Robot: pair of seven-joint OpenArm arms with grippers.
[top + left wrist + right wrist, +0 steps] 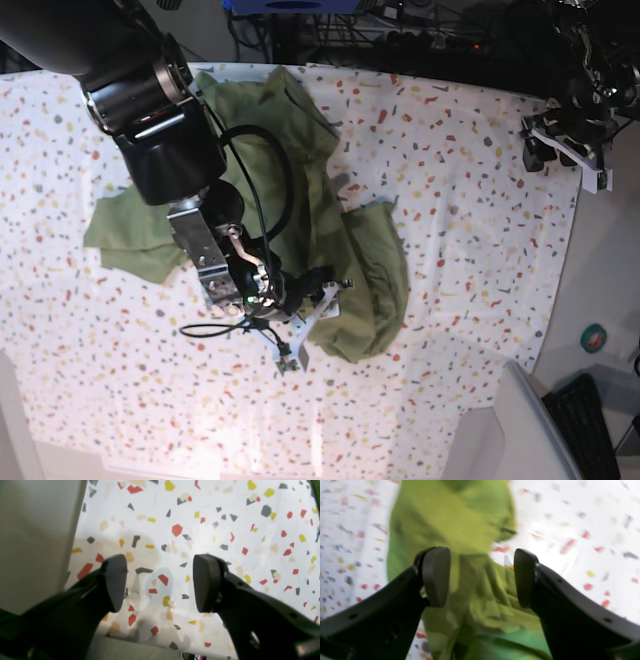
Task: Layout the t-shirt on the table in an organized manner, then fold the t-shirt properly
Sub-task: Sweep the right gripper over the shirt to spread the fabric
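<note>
My right gripper (481,577) hangs wide open over the crumpled t-shirt (340,250) mid-table (470,180); it's soft and limp, so I'd probably pinch a hem edge, left gripper (160,582) open too.

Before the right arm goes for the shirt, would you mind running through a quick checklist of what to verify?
1. Right gripper open: ok, the fingers are spread wide.
2. T-shirt below the right gripper: ok, green fabric fills the gap.
3. T-shirt laid out flat: not ok, it is crumpled and bunched on the table.
4. Left gripper open and empty: ok, only speckled cloth shows between its fingers.
5. Left gripper clear of the shirt: ok, it sits at the table's edge.
6. Right fingers touching fabric: cannot tell, the picture is blurred.
</note>
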